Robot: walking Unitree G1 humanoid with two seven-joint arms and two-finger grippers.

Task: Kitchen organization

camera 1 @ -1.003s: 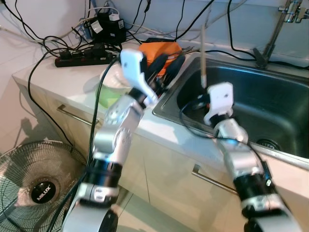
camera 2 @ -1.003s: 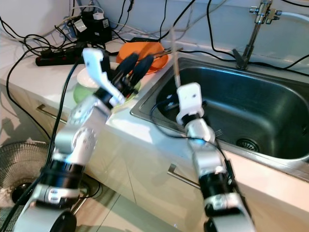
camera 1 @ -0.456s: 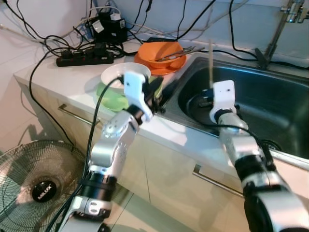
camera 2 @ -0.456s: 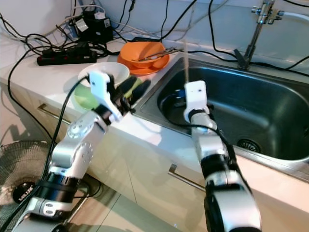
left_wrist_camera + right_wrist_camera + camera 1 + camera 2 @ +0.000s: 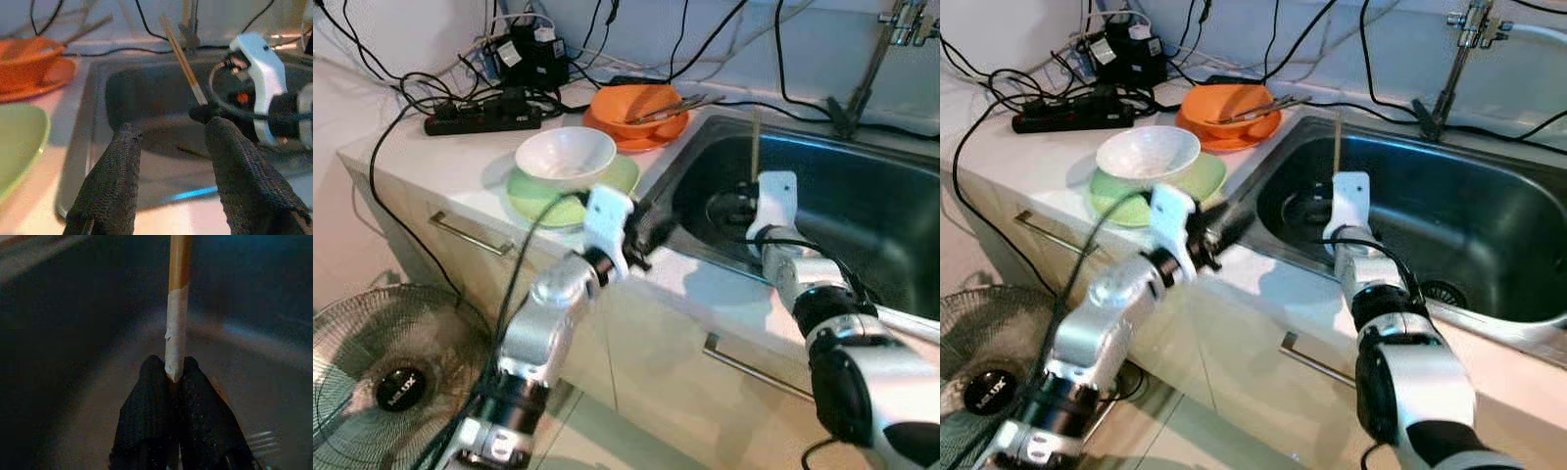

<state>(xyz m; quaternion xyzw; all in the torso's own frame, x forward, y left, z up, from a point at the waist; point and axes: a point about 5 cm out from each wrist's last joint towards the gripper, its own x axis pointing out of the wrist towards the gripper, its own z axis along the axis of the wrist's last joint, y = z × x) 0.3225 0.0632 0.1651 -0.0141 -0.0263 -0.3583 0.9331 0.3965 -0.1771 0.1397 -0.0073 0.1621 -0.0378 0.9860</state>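
Observation:
My right gripper (image 5: 169,369) is down inside the steel sink (image 5: 862,196), shut on the pale lower end of a wooden chopstick (image 5: 756,145) that stands upright. My left gripper (image 5: 172,128) hovers open and holds nothing by the sink's near left rim, its fingers (image 5: 644,223) pointing toward the basin. In the left wrist view the chopstick (image 5: 183,61) and the right wrist's white housing (image 5: 259,73) lie just beyond the fingertips. An orange bowl (image 5: 641,103) on an orange plate holds more utensils (image 5: 674,106). A white bowl (image 5: 566,154) sits on a green plate (image 5: 612,181).
A faucet (image 5: 876,54) rises behind the sink. A power strip (image 5: 480,119) and tangled cables cover the counter's back left. A fork (image 5: 259,439) lies on the sink floor. Below the counter are drawer handles (image 5: 470,235), and a floor fan (image 5: 391,377) stands at the left.
My left arm has come down by the sink's near rim. My right gripper has sunk lower into the sink with the chopstick.

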